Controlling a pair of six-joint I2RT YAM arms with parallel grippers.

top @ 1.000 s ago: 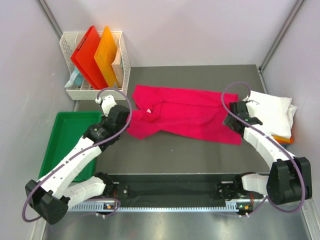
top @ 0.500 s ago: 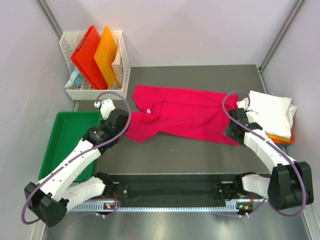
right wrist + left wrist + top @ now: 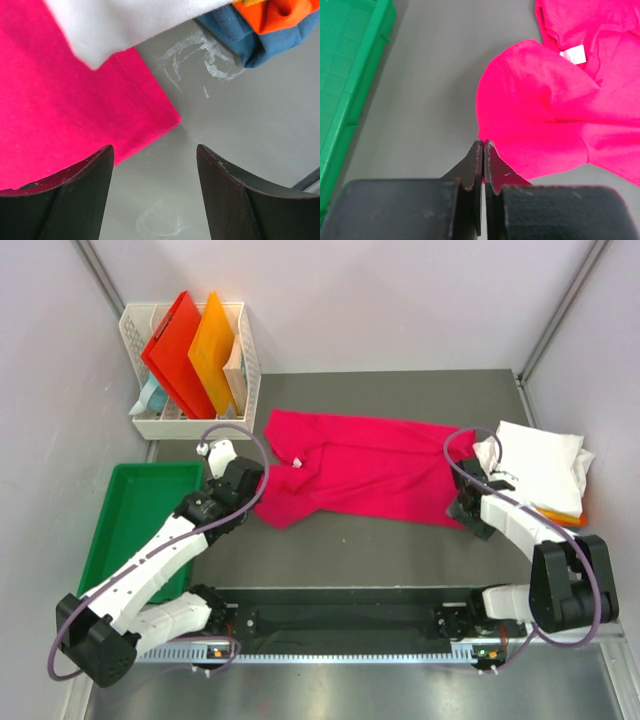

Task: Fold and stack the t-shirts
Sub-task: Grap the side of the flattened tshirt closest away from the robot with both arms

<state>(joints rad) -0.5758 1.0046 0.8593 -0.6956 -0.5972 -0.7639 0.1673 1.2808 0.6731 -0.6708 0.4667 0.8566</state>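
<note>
The magenta-pink t-shirt lies spread and rumpled across the middle of the table. It also shows in the left wrist view and the right wrist view. My left gripper is shut at the near edge of the shirt's left sleeve, with a sliver of pink cloth between its tips. My right gripper is open and empty over bare table just beside the shirt's near right corner. A folded white shirt tops a stack with an orange one and a blue one at the right.
A green tray lies at the left by the left arm. A white basket with stiff red and orange folders stands at the back left. The stack sits close to the table's right edge.
My left gripper has moved a little lower. My right gripper has moved nearer, from the shirt's right edge to its near right corner.
</note>
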